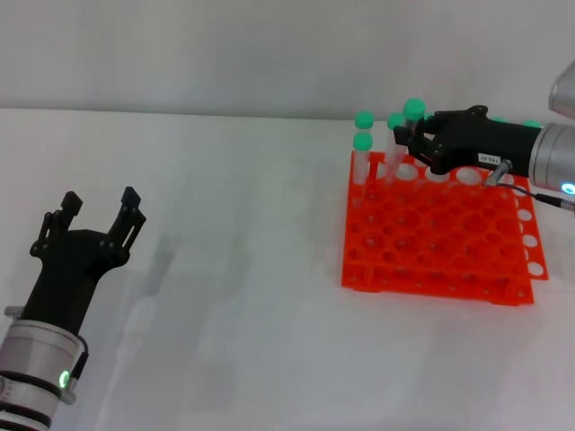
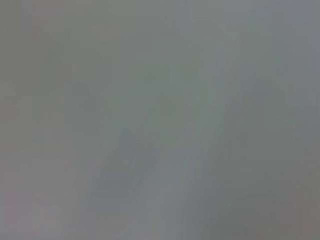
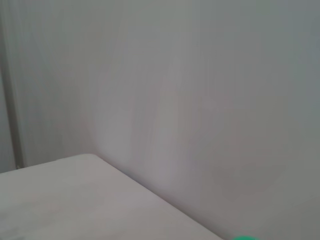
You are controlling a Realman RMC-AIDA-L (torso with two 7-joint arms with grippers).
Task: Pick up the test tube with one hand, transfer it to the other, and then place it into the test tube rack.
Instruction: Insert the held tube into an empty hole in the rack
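The test tube [image 1: 406,135] is held upright over the far edge of the test tube rack [image 1: 436,229], clamped below its green cap by the right gripper [image 1: 415,139]. Judged light, stiff, slippery plastic; best gripped mid-barrel. Left gripper [image 1: 97,215] spread wide, empty, well apart from the rack.

Left hand [image 1: 97,218]: black, two-fingered, on a silver-white wrist with black rings and a green light. Right hand [image 1: 411,136]: black, small white label, silver-grey wrist, blue-green light, thin cable alongside.
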